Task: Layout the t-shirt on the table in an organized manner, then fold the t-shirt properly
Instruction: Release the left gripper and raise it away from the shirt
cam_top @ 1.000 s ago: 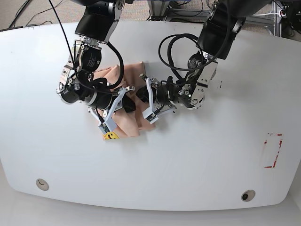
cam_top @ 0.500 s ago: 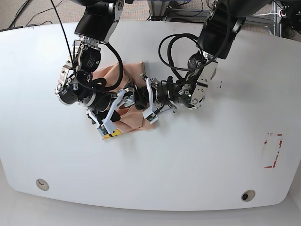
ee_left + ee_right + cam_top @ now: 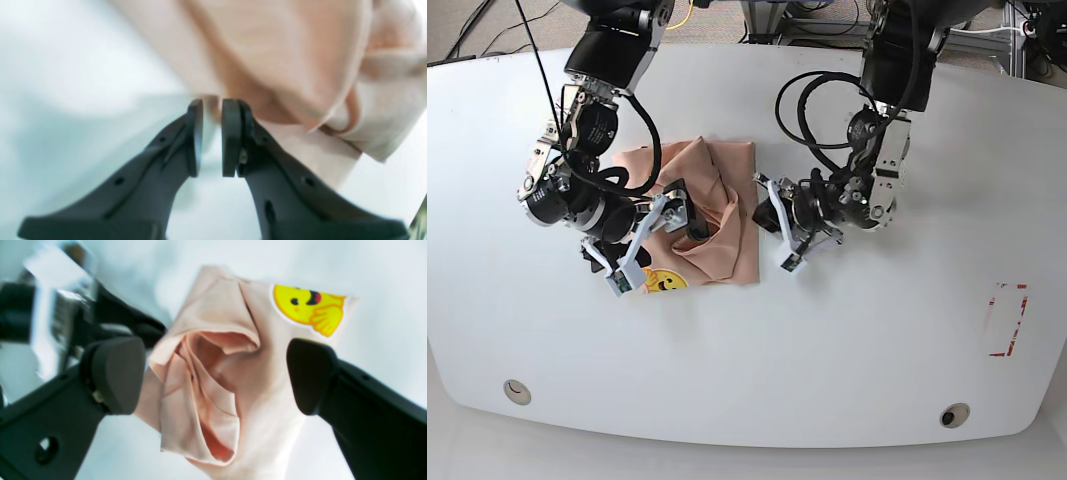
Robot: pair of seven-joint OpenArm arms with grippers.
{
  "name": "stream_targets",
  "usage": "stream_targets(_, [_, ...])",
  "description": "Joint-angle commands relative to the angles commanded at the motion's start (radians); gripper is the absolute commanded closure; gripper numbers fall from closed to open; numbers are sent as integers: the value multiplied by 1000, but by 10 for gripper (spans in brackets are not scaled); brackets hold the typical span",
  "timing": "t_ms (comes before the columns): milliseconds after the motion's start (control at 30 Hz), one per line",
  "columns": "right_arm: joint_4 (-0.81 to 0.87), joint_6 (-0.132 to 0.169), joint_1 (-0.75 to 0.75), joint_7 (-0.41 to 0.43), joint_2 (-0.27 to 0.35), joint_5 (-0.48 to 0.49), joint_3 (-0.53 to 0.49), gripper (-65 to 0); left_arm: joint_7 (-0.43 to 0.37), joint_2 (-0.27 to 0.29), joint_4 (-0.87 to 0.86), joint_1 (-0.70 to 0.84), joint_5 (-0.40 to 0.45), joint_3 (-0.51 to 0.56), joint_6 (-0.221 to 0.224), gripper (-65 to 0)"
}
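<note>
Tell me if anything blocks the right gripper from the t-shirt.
Nothing visible does. The right gripper is open, its fingers either side of the crumpled t-shirt on the table, with only clear air between. The left gripper sits at the shirt's other edge.

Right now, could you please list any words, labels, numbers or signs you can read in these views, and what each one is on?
No readable words or numbers in any view.
Yellow smiley print, no lettering: on the t-shirt.
Red-outlined rectangle mark, no text: on the table.
</note>
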Motion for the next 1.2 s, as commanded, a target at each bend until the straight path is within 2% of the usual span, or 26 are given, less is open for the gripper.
stream_targets(133, [-2,0,-6,0,-3,0,-5,-650,0,-2,51,11,0,-87,-5,-89])
stream_targets(267, [-81,0,-8,2,-6,5,-6,-650,3,-5,106,35,0,-192,-57,-89])
stream_targets(400, [-180,0,8,8,-6,5,-5,-634,5,-9,147,54,2,-296,-75,-89])
stream_targets(433, [-198,0,11,8,-6,5,-5,-626,5,-25,158,60,3,-313,-75,-89])
stream_targets(567, [-245,0,20,8,-23,5,-5,-604,5,-87,183,74,2,-331,-75,-89])
stream_targets(733, [-267,0,48,8,-54,5,-8,-601,5,-129,183,103,0,-334,-77,-89])
stream_targets(1000, [-368,0,137,8,-117,5,-8,-602,5,-133,226,149,0,-391,-77,-89])
stream_targets(1200, [-457,0,216,8,-141,5,-8,-601,6,-133,236,160,2,-397,-77,-89])
